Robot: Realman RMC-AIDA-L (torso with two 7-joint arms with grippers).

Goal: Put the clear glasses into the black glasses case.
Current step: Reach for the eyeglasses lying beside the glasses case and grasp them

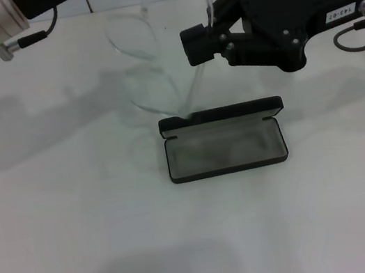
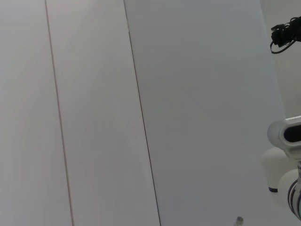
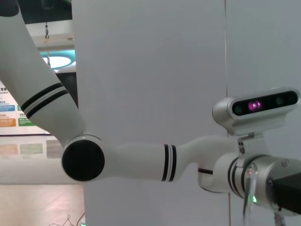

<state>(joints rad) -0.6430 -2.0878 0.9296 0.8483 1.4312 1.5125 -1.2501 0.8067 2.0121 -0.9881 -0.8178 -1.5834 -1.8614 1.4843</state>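
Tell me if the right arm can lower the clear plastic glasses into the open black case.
Probably yes. The right end effector holds the clear plastic glasses above and behind the open black rectangular case, whose grey interior is unobstructed.

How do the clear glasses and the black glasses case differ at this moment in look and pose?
The clear glasses are transparent and barely stand out against the white table; the black glasses case is opaque and dark. The glasses are held up above the table near the right hand, one frame corner overlapping the case's rear edge in view; the case lies flat on the table, lid open, grey lining empty. Both are of similar width.
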